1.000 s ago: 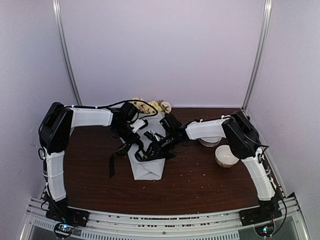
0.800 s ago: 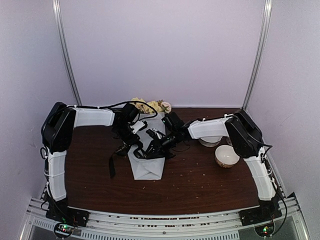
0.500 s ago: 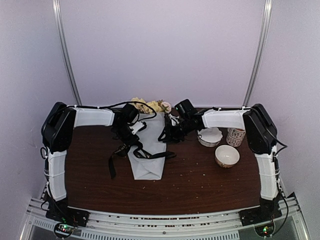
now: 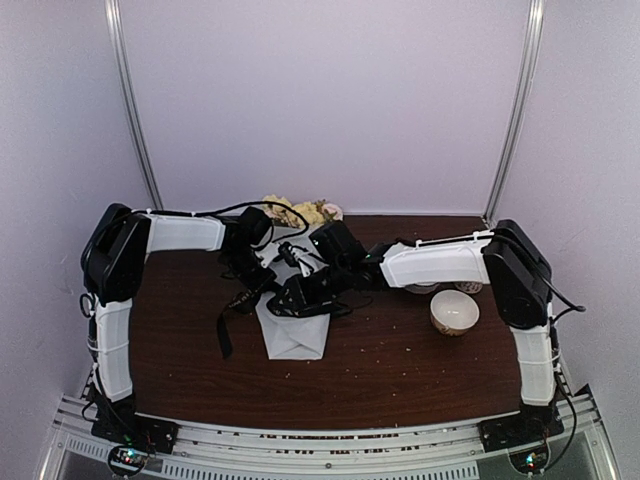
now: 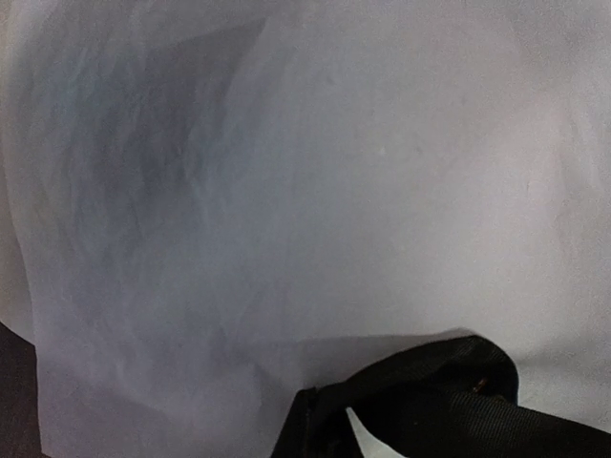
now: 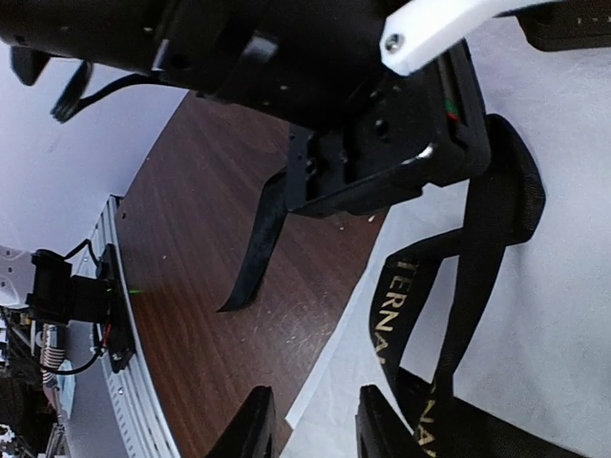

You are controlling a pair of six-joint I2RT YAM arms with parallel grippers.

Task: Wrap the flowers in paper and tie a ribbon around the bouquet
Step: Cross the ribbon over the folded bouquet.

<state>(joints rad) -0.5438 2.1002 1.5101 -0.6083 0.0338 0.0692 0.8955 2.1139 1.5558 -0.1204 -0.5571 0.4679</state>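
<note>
The bouquet lies in the middle of the table, with the pale paper [image 4: 293, 335] wrapped as a cone and the yellow and pink flowers [image 4: 300, 211] at its far end. The black ribbon [image 6: 477, 277] with gold lettering loops across the paper [image 6: 544, 343]; one tail [image 4: 224, 332] hangs to the left on the wood. My left gripper [image 4: 262, 283] is shut on the ribbon over the cone's left edge, and its own view shows only paper [image 5: 286, 191] and ribbon [image 5: 449, 405]. My right gripper [image 6: 315, 429] hovers open beside it [image 4: 285, 300], holding nothing.
A cream bowl [image 4: 453, 312] stands at the right, with a second white dish [image 4: 432, 288] partly hidden behind my right forearm. Crumbs dot the dark wooden table [image 4: 400, 370]. The metal rail [image 6: 110, 286] marks the near edge.
My right arm pulled back toward the far right, then returned to the ribbon over the cone with its jaws a little wider. The left gripper stayed put.
</note>
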